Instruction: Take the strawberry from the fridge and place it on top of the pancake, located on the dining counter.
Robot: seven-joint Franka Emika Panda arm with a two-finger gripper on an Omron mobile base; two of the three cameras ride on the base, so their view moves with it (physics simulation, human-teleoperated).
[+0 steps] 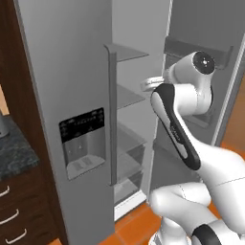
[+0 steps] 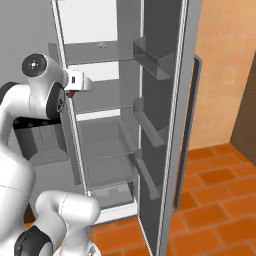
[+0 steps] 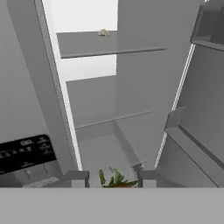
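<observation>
Nearest the hand camera, the fingers [image 3: 113, 178] are pinched on the strawberry [image 3: 117, 182], just outside the open fridge [image 1: 67, 72], so the fetch looks done and the next move is carrying it to the pancake.

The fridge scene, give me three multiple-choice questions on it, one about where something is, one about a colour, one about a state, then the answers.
1. Where is the strawberry?
A. On the top shelf
B. Between the tool's fingertips
C. On the floor

2. What colour is the floor?
A. Orange
B. Blue
C. White

3. What state is the fridge's right door in?
A. Shut
B. Removed
C. Swung open

Answers:
1 B: in the hand view its red body and green leaves sit between the two fingertips of the tool.
2 A: orange tiles show below the fridge.
3 C: the shelves and door bins are exposed.
</observation>
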